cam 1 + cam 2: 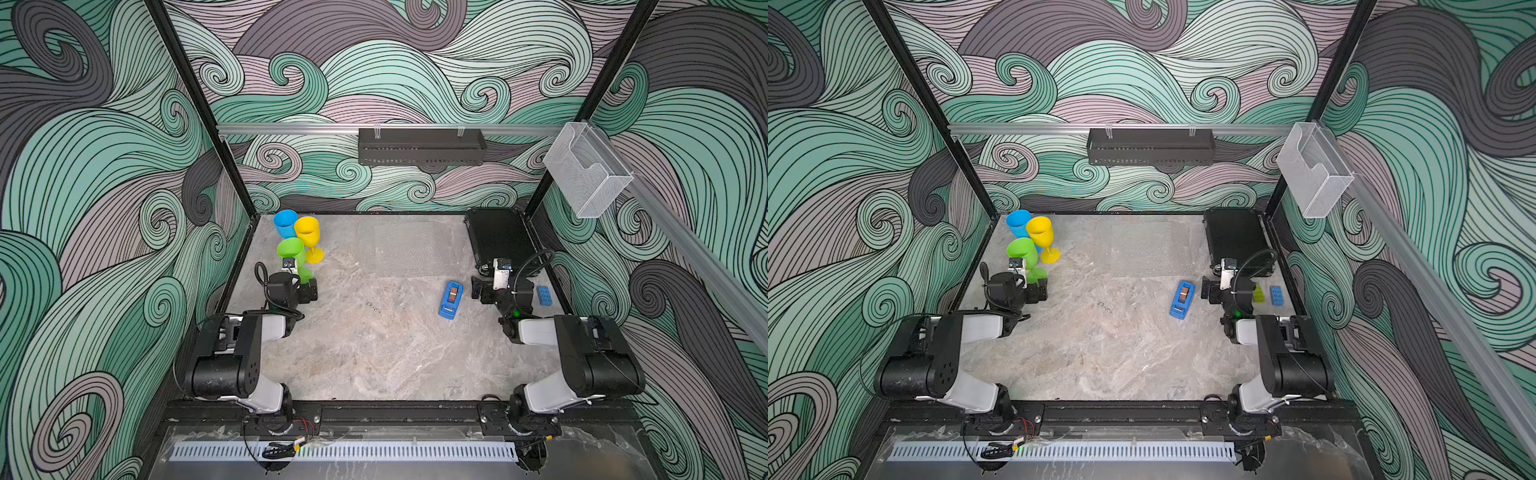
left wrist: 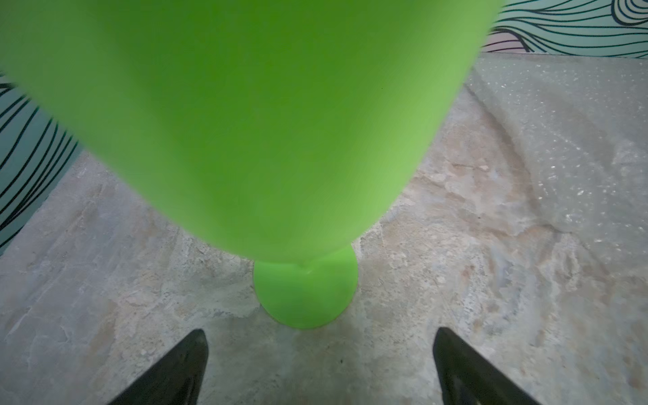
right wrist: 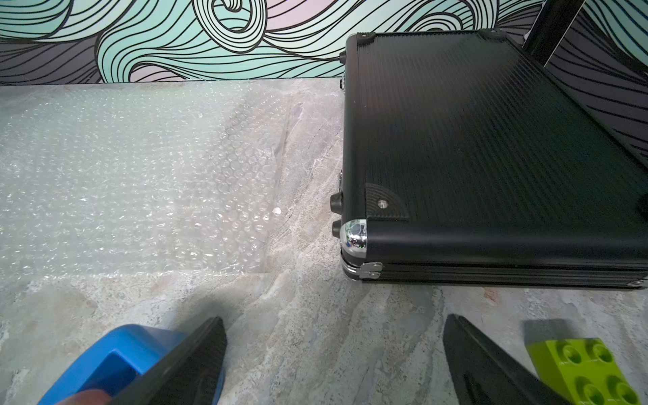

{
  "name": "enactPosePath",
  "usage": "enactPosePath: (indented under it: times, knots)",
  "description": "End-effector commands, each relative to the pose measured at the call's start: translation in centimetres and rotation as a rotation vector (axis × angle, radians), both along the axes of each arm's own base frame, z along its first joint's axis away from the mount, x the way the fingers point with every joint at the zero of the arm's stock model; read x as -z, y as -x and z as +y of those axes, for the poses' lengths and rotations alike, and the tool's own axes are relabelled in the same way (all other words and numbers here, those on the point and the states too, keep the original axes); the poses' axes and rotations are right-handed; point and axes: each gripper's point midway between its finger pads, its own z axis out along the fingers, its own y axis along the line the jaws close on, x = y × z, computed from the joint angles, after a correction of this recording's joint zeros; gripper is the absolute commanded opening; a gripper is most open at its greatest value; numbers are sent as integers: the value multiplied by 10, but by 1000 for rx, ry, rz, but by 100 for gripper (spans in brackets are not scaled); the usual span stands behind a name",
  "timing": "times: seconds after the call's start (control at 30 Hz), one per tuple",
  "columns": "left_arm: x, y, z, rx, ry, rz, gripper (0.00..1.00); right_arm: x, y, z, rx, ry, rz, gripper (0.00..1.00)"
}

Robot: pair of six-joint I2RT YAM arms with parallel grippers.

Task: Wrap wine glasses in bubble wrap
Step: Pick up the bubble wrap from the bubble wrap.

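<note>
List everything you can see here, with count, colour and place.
blue wine glass: one, blue, far left corner, upright
yellow wine glass: one, yellow, beside the blue one
green wine glass: one, green, nearest of the three
bubble wrap: sheets uncounted, clear, flat, far middle
case: one, black, far right corner
tape dispenser: one, blue, right of centre
blue brick: one, blue, right edge
green brick: one, lime, beside blue brick
wall basket: one, black, back rail
holder: one, clear, right rail
left hand: one, black, open, facing green glass's foot
right hand: one, black, open, empty
</note>
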Motion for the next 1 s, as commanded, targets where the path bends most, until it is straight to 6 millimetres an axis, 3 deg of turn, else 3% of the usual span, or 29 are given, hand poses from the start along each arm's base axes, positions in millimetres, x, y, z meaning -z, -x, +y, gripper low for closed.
enactPosePath:
  times: [0.0,0.63,0.87,0.97]
  knots:
    - [-18,-14,8,-32,2,-63,99,-16,-10,0,-11,6,-58,100]
    - [-19,-14,8,-35,0,-70,99,-16,-10,0,-11,6,-59,100]
    - [-35,-8,9,-41,-4,-58,99,-22,-7,-15,82,11,-70,100]
    - [-50,0,4,-5,-18,-84,98,-34,1,-20,130,26,-108,99]
